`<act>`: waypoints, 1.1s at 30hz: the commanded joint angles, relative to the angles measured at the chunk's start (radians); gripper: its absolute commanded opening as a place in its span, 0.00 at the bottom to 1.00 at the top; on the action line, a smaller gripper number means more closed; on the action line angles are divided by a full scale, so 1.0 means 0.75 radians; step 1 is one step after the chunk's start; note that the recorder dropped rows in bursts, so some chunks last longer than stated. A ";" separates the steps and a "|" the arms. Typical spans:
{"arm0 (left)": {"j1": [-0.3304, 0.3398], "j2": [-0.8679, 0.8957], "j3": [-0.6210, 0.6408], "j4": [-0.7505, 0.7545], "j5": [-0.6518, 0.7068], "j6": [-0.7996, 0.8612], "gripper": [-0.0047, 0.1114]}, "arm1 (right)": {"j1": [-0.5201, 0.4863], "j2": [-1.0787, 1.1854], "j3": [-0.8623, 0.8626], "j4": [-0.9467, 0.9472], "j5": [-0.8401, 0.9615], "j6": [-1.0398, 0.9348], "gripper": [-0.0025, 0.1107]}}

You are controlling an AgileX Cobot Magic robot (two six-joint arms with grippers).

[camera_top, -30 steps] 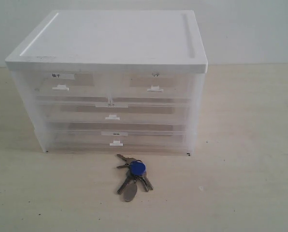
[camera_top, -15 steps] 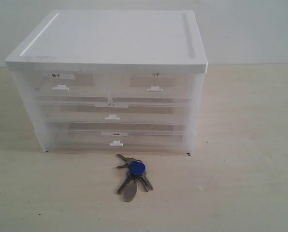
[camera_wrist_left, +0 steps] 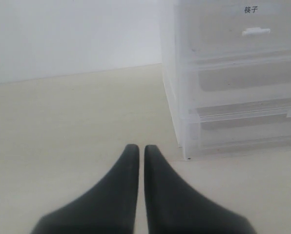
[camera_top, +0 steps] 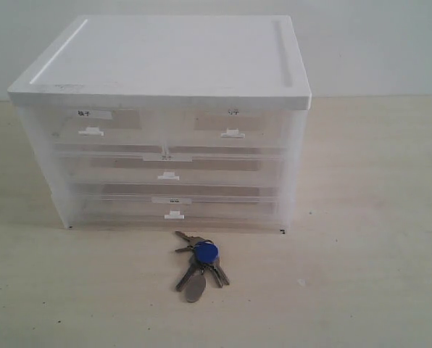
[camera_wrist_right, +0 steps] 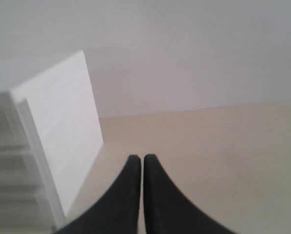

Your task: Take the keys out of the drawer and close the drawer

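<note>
Down on the pale wooden table (camera_top: pixel 361 290), the bunch of silver metal keys (camera_top: pixel 198 262) with a round blue fob lies just in front of the white see-through plastic drawer box (camera_top: pixel 165 58). The small top drawer (camera_top: pixel 234 125) with the faint label is pushed all the way in. The left gripper (camera_wrist_left: pixel 141 148) has its black fingers pressed together, holding nothing. The right gripper (camera_wrist_right: pixel 141 158) is the same.

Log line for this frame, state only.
keys: on table, before cabinet | drawer: closed | left tool: shut, empty | right tool: shut, empty
</note>
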 commanded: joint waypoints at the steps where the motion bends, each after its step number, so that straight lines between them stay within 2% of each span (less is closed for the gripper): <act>1: -0.005 -0.005 0.004 -0.010 -0.003 0.000 0.08 | 0.001 -0.006 0.085 -0.153 0.004 -0.002 0.02; 4: -0.005 -0.005 0.004 -0.010 -0.003 0.000 0.08 | 0.001 -0.006 0.085 -0.151 0.189 -0.002 0.02; 33: -0.005 -0.005 0.004 -0.010 -0.003 0.000 0.08 | 0.003 -0.006 0.085 -0.162 0.194 -0.043 0.02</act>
